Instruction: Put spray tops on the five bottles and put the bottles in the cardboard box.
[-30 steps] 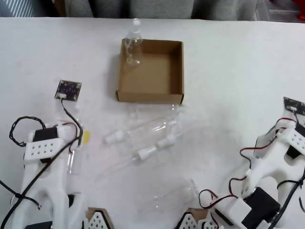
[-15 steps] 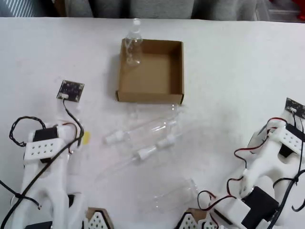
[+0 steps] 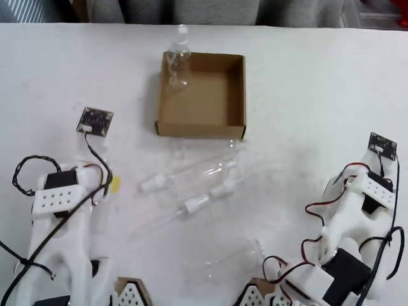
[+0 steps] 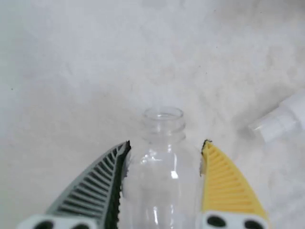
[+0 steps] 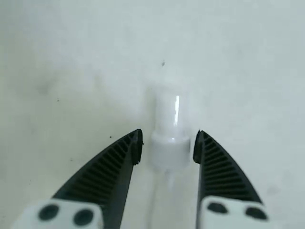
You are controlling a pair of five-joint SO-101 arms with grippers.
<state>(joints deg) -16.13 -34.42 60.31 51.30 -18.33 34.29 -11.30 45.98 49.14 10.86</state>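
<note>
In the left wrist view my left gripper [image 4: 164, 145] is shut on a clear bottle [image 4: 163, 176] with an open neck and no top. My right gripper [image 5: 167, 138] is open around a white spray top [image 5: 169, 119], whose thin tube runs back between the black fingers. The cardboard box [image 3: 234, 95] stands at the table's back middle, with one clear bottle [image 3: 177, 60] at its far left corner. Several clear bottles [image 3: 191, 175] and loose white spray tops lie in front of the box. Another clear bottle [image 3: 233, 261] lies near the front edge.
The left arm [image 3: 60, 197] stands at the front left with looping black cables. At the front right is the right arm [image 3: 366, 197] with red and black wires. A white spray top [image 4: 281, 124] lies beside the held bottle. Bare table lies right of the box.
The right arm has swung left, toward the table's middle, and its wrist board sits slightly farther left. The left arm's wrist board has shifted slightly right.
</note>
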